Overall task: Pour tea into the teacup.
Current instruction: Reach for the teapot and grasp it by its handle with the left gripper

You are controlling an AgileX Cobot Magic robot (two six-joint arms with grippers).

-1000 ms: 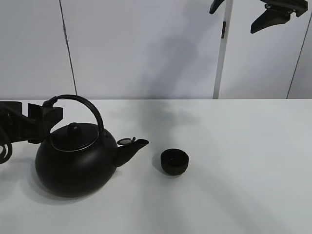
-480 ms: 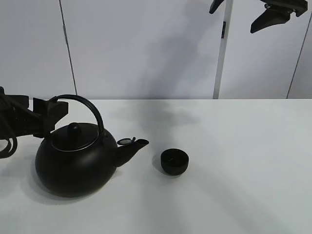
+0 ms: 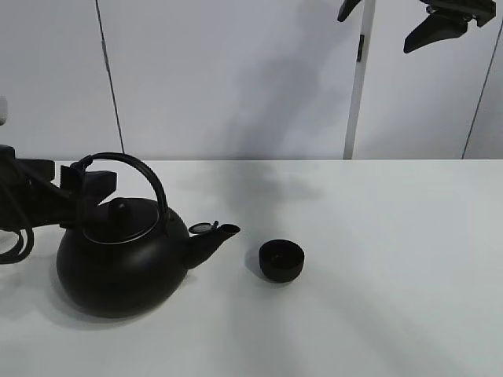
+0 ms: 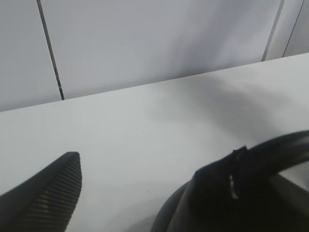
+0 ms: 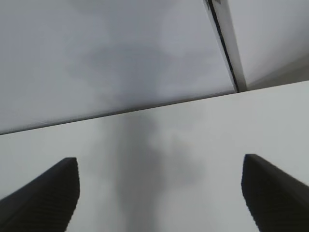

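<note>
The left claw (image 4: 137, 179) has edged rightward, up to the rear foot of the kettle's (image 3: 122, 267) handle (image 3: 145, 171); nothing else has shifted. Its jaws gape and grip nothing, with the handle just beside one finger. The spout (image 3: 214, 238) points right at the teacup (image 3: 281, 261), lower centre, near but apart, so the cup lies right of this claw, beyond the kettle. The right claw (image 5: 159, 193), spread and empty, hangs upper right, well apart.

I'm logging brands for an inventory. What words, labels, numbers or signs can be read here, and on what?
None can be read. The kettle and the teacup show plain black surfaces with no marking; the table and the wall panels carry no print in any view.
</note>
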